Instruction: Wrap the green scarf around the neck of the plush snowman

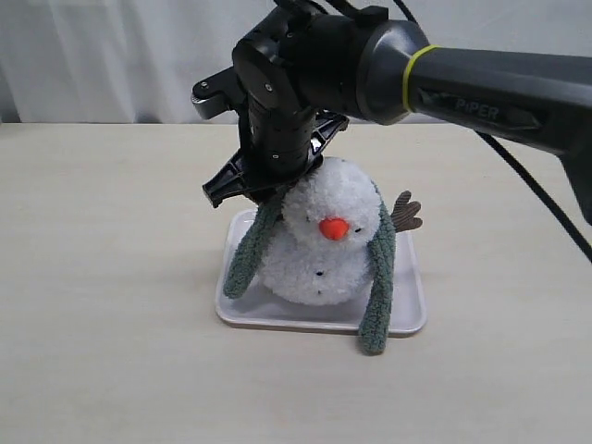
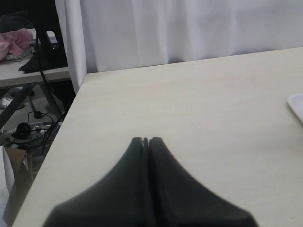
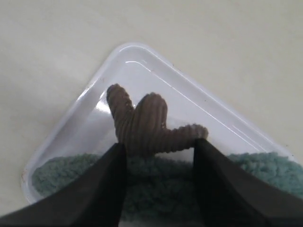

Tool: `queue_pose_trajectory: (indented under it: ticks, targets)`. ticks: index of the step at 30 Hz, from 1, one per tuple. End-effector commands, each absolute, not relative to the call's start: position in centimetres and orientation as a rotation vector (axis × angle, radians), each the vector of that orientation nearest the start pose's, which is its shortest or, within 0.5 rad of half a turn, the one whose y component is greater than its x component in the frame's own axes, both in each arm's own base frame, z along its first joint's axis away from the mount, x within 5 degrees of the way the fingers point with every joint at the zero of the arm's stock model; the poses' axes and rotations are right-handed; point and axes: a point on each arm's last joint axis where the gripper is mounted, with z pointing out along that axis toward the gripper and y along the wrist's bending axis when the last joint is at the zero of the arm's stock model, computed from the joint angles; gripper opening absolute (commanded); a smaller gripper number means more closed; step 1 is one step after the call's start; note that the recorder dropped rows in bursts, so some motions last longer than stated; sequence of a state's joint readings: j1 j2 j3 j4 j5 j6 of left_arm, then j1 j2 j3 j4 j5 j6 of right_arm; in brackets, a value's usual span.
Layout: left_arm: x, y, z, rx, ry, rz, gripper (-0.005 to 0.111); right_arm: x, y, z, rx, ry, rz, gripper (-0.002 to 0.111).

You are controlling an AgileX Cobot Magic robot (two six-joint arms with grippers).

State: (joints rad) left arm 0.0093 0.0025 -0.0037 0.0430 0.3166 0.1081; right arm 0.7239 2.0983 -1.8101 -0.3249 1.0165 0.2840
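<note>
Beige tabletop [image 1: 111, 277], white curtain [image 1: 111, 55] behind (left gripper [image 2: 146, 140] closed; right gripper [image 3: 160, 145] astride green scarf [image 1: 379, 287], grip unclear)

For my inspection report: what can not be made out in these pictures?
- Whether right gripper pinches green scarf: right wrist view, jaws blurred, too close.
- Scarf behind plush snowman: exterior view, head and gripper hide it.
- Tray: left wrist view, cut by edge.
</note>
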Motion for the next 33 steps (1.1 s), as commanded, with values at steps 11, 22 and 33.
queue_pose_trajectory:
  ticks: [11, 22, 33]
  targets:
    - [5.4, 0.1, 18.5, 0.119, 1.79, 0.118, 0.0, 35.9, 29.5, 22.2, -0.723, 2.64, -0.009, 0.043]
    - [5.4, 0.1, 18.5, 0.119, 1.79, 0.118, 0.0, 35.0, 28.6, 26.5, -0.692, 2.642, -0.019, 0.043]
    - [5.4, 0.1, 18.5, 0.119, 1.79, 0.118, 0.0, 28.3, 33.4, 26.0, -1.294, 2.634, 0.749, 0.043]
